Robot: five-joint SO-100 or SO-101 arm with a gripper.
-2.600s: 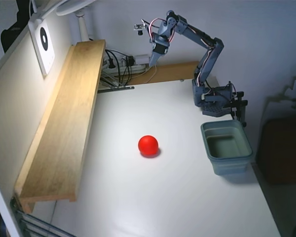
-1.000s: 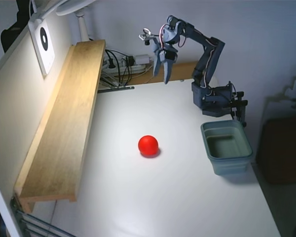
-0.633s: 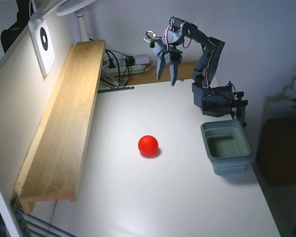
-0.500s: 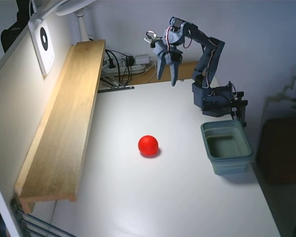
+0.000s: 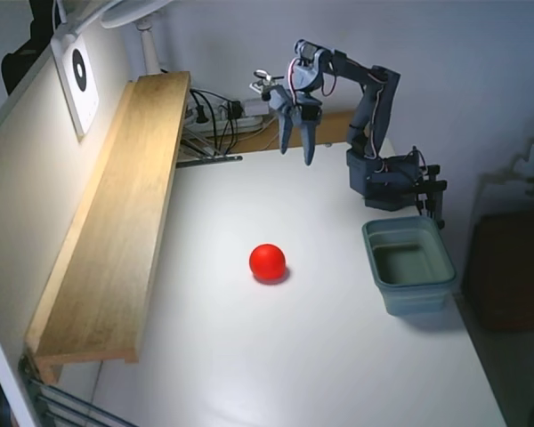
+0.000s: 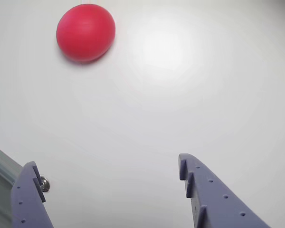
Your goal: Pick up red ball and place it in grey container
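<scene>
The red ball (image 5: 268,261) lies on the white table near its middle. It shows in the wrist view (image 6: 86,32) at the top left. The grey container (image 5: 408,264) stands at the table's right edge and looks empty. My gripper (image 5: 296,153) hangs in the air at the back of the table, fingers pointing down, well behind and above the ball. It is open and empty. In the wrist view the gripper (image 6: 108,171) shows two blue fingertips (image 6: 190,171) spread wide over bare table.
A long wooden shelf (image 5: 125,205) runs along the left side. Cables and a power strip (image 5: 218,116) lie at the back. The arm's base (image 5: 392,178) is clamped just behind the container. A lamp stem (image 5: 147,40) stands at the back left.
</scene>
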